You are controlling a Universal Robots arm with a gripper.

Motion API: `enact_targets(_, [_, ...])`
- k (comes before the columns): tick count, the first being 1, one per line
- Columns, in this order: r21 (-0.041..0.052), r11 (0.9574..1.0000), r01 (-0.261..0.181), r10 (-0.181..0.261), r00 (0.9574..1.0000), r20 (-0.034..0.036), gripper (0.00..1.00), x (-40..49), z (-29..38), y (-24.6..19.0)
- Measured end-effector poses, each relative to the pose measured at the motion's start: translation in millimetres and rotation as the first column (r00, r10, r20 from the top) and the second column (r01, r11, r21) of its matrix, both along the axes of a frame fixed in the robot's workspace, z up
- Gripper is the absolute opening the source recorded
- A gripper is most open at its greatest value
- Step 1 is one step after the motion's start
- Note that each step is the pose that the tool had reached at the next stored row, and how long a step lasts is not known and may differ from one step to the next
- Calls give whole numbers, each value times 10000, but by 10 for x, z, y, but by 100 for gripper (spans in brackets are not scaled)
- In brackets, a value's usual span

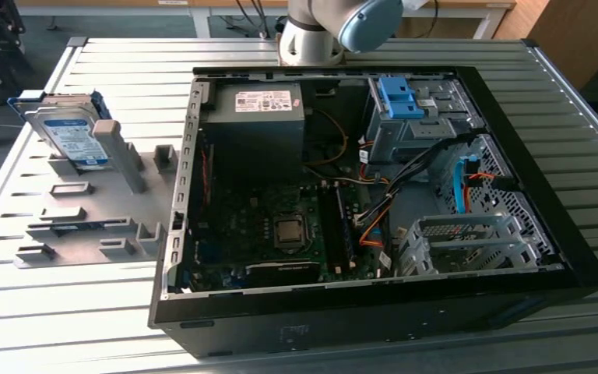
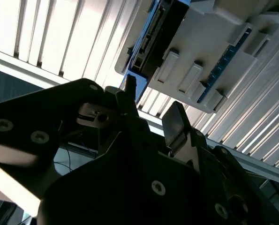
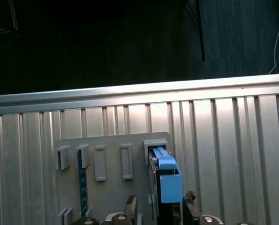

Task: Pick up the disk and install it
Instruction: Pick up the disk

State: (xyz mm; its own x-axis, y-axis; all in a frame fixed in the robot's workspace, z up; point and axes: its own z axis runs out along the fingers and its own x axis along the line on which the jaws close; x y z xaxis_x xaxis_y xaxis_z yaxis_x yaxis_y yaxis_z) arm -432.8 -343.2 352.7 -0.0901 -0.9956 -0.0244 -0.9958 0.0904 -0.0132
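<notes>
The disk (image 1: pixel 68 134), silver-grey with a white-and-blue label and blue side rails, stands on edge in a slot of the grey holder plate (image 1: pixel 81 226) at the exterior view's left. Seen edge-on in the first wrist view, the disk (image 3: pixel 166 180) shows its blue rail, and my gripper (image 3: pixel 160 204) is open, one dark fingertip on each side of the disk's line. In the second wrist view the gripper (image 2: pixel 153 108) hangs close to the disk (image 2: pixel 151 33), with nothing between its fingers (image 2: pixel 176 123).
An open black computer case (image 1: pixel 548 187) fills the middle of the slatted metal table (image 1: pixel 50 327), with a blue-topped drive bay (image 1: pixel 403 97) at its far side and an empty metal cage (image 1: pixel 466 241) nearer. The arm's base (image 1: pixel 310 35) stands behind the case.
</notes>
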Motion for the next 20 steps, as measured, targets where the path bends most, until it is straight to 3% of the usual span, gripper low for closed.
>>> enact_targets(3, [-98,10000,0,0,10000,-4,50,-1,-51,25])
enact_targets(7, [-106,9999,-1,1,10000,-4,50,0,-119,40])
enact_targets(20, [-106,9999,0,0,10000,-5,51,-1,-125,41])
